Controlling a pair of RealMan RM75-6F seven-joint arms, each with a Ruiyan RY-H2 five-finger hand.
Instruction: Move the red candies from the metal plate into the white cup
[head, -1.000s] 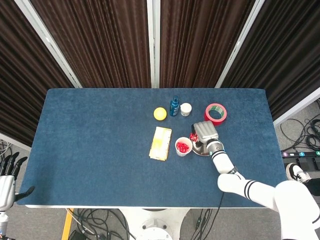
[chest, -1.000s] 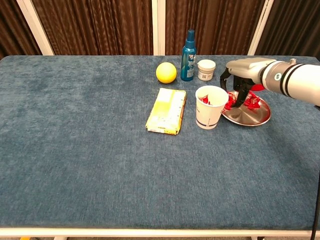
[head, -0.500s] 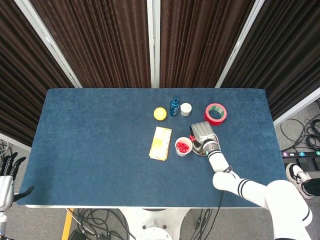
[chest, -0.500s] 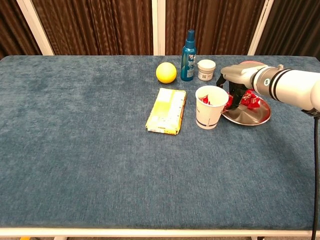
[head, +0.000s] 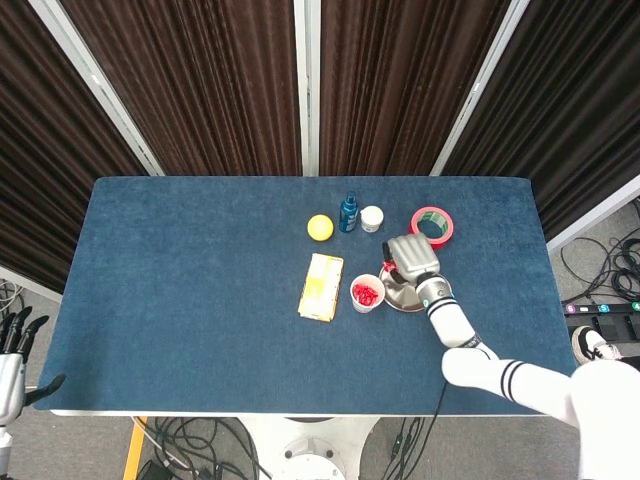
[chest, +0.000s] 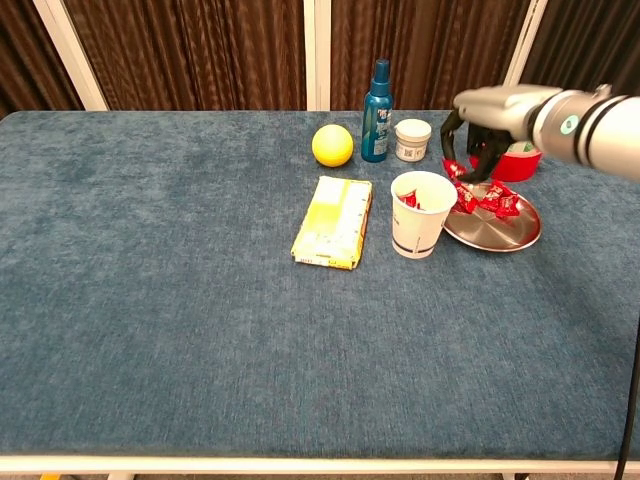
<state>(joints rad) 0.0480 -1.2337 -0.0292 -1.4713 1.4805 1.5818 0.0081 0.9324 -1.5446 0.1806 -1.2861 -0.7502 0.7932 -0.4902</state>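
Table (chest: 180, 300), blue cloth top, in both views. Right hand (chest: 487, 125), grey, upper right of the chest view, raised over the left edge of the metal plate (chest: 505, 232); fingers curled downward, pinching one red candy (chest: 452, 168) at their tips. Left hand (head: 12, 350), bottom-left corner of the head view, off the table, fingers spread, holding nothing. Yellow packet (chest: 333, 221), centre. Metal plate, shiny, round, right of centre, bearing loose red candies (chest: 495, 200) in crinkled wrappers. White cup (chest: 421, 213), upright, just left of the plate, red candies inside. Yellow ball (chest: 332, 145), blue bottle (chest: 377, 100), small white jar (chest: 412, 139) and red tape roll (head: 432, 226) behind.
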